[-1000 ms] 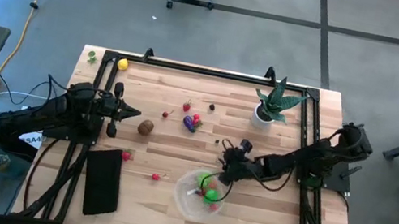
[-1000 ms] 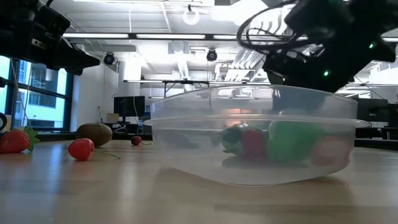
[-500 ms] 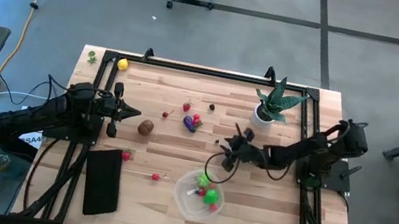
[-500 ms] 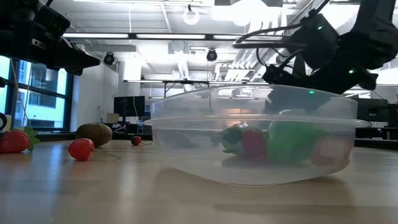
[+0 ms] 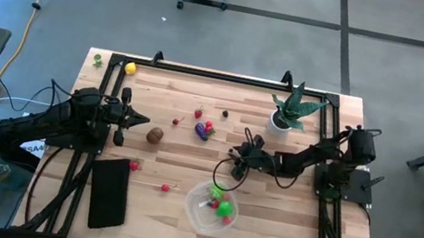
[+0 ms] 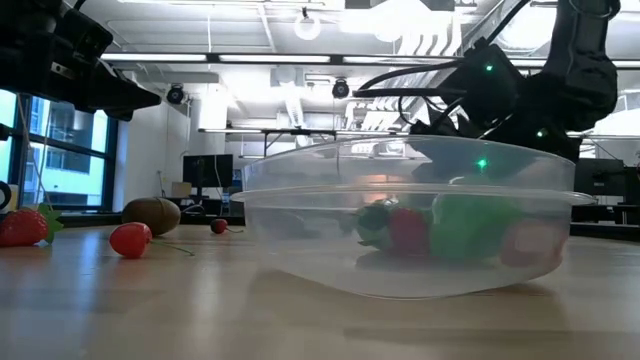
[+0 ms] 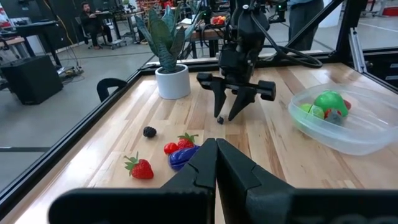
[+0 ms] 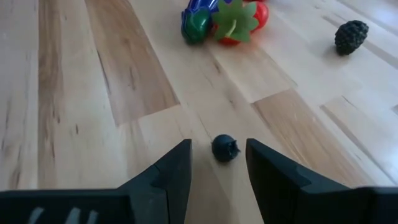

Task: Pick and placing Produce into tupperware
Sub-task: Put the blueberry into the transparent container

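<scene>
My right tool [image 5: 238,157] has left the tupperware [image 5: 212,207] and swung toward the far side of the bench [image 5: 177,218]; a second ago it hung just past the tub's rim, now it sits a little farther on, between the tub and the plant pot [image 5: 281,122]. I read that as one drop finished and the next pick begun. The tub already holds a bright green piece [image 5: 224,208] and some red ones, and it lies at the near middle of the bench.

The right arm reaches in low from the right edge, its forearm stretched leftward and the wrist tipped down. The fingers are spread, and in the wrist view a small dark berry [image 8: 224,148] lies on the wood between them, not yet touched. Beyond it are the purple piece with its red neighbours [image 8: 221,17] and a dark bumpy berry [image 8: 351,37]. My next move, I judge, is to sink a little and squeeze on that small berry; it is round and tiny, so it may roll or pop out.

My left tool [image 5: 140,120] waits at the left of the bench, fingers pressed together, its tip pointing at the brown kiwi [image 5: 155,135] just beside it. A yellow piece [image 5: 130,68] sits at the far left corner, and small red ones [image 5: 167,187] lie left of the tub.
</scene>
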You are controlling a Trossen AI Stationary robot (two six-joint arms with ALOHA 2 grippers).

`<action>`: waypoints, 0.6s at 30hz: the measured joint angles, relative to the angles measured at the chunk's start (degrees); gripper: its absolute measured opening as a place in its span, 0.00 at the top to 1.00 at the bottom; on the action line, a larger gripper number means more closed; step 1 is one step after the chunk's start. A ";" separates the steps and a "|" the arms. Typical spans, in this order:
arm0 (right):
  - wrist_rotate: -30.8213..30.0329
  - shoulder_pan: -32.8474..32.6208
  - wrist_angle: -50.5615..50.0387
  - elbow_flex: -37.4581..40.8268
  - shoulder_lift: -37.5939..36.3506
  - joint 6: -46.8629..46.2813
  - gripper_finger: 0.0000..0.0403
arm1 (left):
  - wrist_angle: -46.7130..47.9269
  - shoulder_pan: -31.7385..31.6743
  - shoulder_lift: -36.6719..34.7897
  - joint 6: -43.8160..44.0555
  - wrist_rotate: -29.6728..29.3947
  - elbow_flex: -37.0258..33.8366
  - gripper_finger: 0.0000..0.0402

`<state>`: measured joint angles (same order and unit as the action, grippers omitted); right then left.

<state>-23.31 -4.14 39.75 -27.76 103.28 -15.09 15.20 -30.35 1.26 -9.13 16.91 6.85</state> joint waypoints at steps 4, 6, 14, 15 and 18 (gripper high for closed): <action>-0.03 0.02 -2.29 -1.33 0.00 0.81 0.65 | -0.01 -0.02 0.00 0.00 -0.02 0.00 1.00; -0.05 0.09 -3.61 -1.86 0.00 1.01 0.65 | 0.00 -0.02 0.00 0.00 -0.02 0.00 1.00; -0.11 0.13 -6.38 -2.39 -0.07 -1.02 0.65 | 0.00 -0.01 0.00 0.00 -0.02 0.00 1.00; -0.11 0.13 -6.50 -2.39 -0.09 -1.38 0.66 | 0.00 -0.02 0.00 0.00 -0.02 0.00 1.00; -0.20 0.13 -6.59 -2.39 -0.09 -1.40 0.69 | 0.00 -0.02 0.00 0.00 -0.02 0.00 1.00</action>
<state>-23.51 -4.01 33.15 -30.15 103.20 -16.49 15.20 -30.37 1.26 -9.13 16.88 6.85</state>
